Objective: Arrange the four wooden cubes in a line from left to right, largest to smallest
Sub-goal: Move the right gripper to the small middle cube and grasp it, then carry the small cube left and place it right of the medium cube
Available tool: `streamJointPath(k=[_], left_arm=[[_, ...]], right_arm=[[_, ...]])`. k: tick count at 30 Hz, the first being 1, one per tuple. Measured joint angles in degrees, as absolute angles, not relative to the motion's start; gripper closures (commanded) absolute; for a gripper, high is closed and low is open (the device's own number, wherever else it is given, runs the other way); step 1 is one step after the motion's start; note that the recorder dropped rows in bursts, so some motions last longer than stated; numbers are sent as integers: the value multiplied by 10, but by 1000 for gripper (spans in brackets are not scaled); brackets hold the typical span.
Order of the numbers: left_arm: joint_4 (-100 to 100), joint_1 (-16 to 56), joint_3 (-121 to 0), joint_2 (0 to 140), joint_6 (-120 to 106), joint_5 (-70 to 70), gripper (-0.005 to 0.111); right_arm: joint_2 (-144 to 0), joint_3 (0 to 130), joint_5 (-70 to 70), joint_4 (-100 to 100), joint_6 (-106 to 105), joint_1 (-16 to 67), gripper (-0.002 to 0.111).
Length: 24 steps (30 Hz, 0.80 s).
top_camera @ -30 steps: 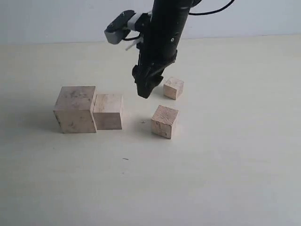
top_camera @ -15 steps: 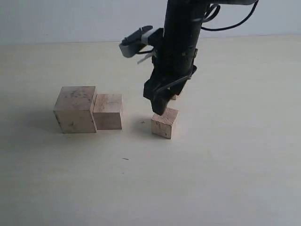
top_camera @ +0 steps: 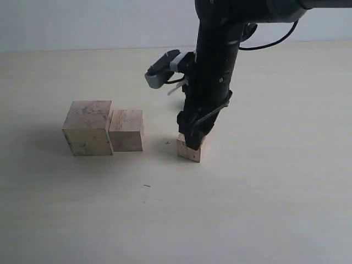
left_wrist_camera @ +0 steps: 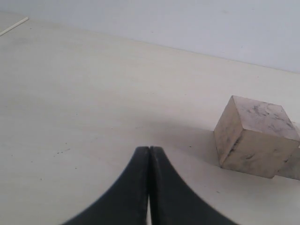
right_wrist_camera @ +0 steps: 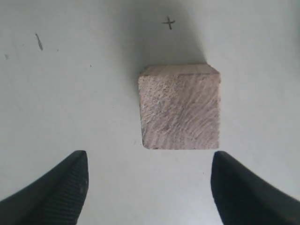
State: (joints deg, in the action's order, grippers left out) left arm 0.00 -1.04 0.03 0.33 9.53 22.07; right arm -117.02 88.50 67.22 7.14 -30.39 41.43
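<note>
While right tool (right_wrist_camera: 149,161) gapes wide, 3rd-largest cube (right_wrist_camera: 180,107) centred beneath it, left tool (left_wrist_camera: 149,150) closed

**WORK SURFACE AND ITEMS RESTING ON IT**

Work surface: pale cream, matte, flat tabletop (top_camera: 264,209); three cubes are visible on it, each seated flat on one face; large pale wood cube with dark smudges (top_camera: 88,127) stands at the left; medium pale wood cube (top_camera: 126,130) touches its right side; smaller pale wood cube with visible grain (right_wrist_camera: 180,107) stands well apart to the right, its upper part hidden in the exterior view; small dark cross mark (right_wrist_camera: 168,22) lies on the surface just beside that cube; short dark fleck (top_camera: 147,186) lies nearer the front edge, apart from all cubes.
</note>
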Motion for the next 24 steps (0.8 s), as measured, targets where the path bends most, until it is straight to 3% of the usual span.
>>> streamJointPath(k=[9, 21, 24], left_arm=[[0, -10, 0, 3, 95, 221, 107], [0, -10, 0, 3, 95, 221, 107], [0, -10, 0, 3, 95, 221, 107]], right_arm=[[-1170, 846, 571, 71, -354, 414, 39], [-1211, 846, 552, 71, -354, 414, 39], [-1218, 845, 552, 71, -354, 414, 45]])
